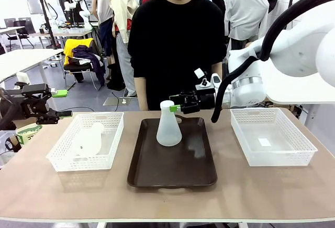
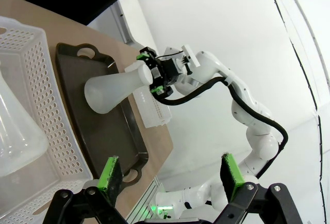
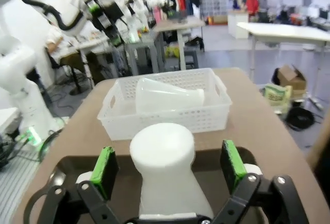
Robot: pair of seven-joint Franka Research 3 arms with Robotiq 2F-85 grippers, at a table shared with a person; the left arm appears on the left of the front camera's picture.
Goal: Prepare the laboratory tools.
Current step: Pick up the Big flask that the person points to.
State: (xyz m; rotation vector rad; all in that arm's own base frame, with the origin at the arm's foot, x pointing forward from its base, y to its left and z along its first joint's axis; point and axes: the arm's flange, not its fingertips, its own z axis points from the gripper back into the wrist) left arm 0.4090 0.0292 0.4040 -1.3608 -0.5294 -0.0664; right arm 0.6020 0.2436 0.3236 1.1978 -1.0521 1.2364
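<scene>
Table (image 1: 31, 186): two flasks (image 1: 169, 126) (image 1: 88, 140), two baskets (image 1: 78, 163) (image 1: 277, 157), one tray (image 1: 172, 171).

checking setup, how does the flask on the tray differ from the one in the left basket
The tray flask stands upright on the tray; the basket flask lies on its side in the white basket. The open right gripper straddles the tray flask's neck; the basket flask lies untouched. Both are frosted white, conical.

tray (image 1: 157, 171): upright flask (image 1: 168, 128) on it | left basket (image 1: 60, 163): second flask (image 1: 88, 141) lying inside | right basket (image 1: 272, 158): right of tray
</scene>
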